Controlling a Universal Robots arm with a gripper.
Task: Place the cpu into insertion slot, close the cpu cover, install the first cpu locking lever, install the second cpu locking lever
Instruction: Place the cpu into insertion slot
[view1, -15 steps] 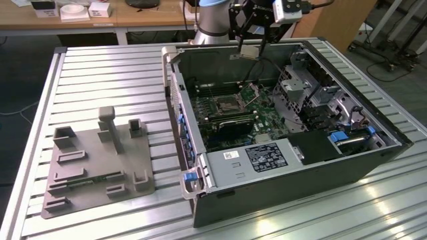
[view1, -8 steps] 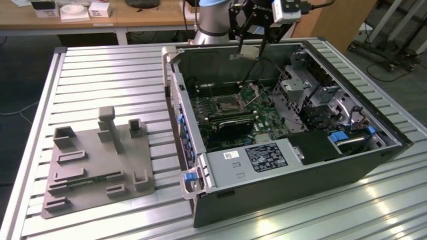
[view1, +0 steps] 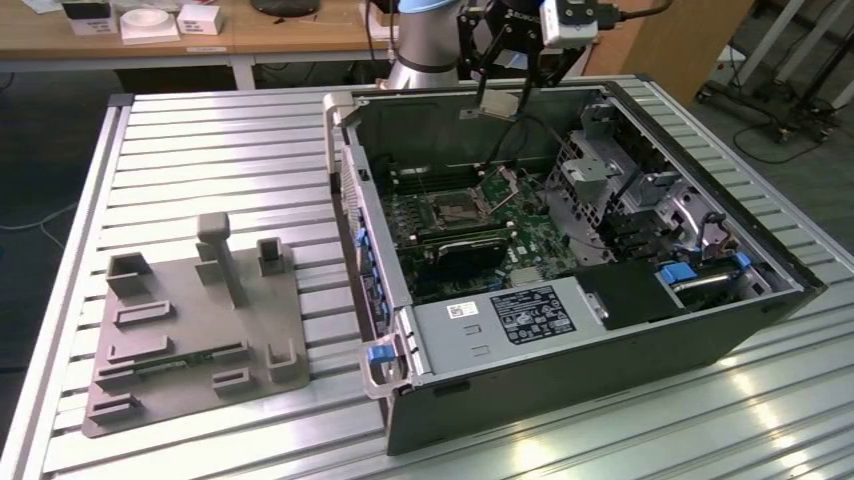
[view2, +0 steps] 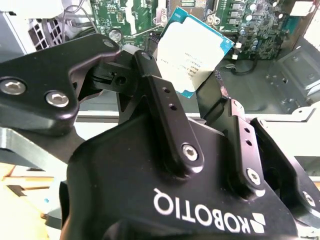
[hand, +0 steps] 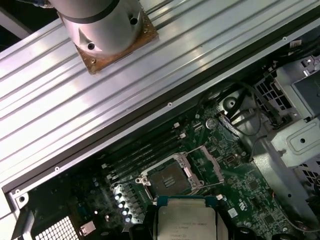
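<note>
Holding the chip by its sides, the gripper hangs above the far wall of the open computer case, well apart from the socket on the green board. We judge that this side grip keeps the fingers off the flat faces of the chip, and that the height lets it pass over the wall. The cover stands up on its hinge, so the dark centre of the socket lies free. The exterior view gives us the height over the case. The second wrist view shows the fingers about half open on the sides of the chip, its pale face toward the camera. The first wrist view looks down on the open socket, with the chip close before the camera.
</note>
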